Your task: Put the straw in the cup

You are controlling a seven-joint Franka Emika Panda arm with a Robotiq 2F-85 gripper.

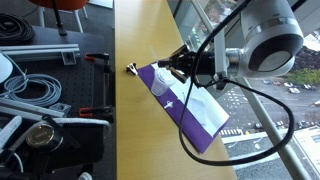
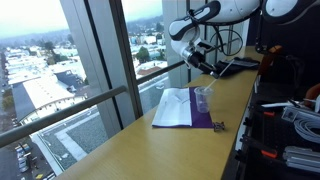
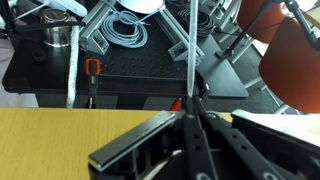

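Wrist view — tool (image 3: 190,112) pinched tight on the straw (image 3: 190,50) — jaws nearly meeting.

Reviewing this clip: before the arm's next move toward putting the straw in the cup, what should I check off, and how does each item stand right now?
1. Straw gripped: ok. In the wrist view the end effector is shut on the straw.
2. Cup upright: ok. In an exterior view the cup stands on the purple cloth.
3. End effector over the cup: not ok. It hangs off to one side, and the wrist view shows no cup.
4. Straw's lower end aimed at the rim: ok.
5. Small black-and-yellow object away from the cup: ok. It lies on the table.
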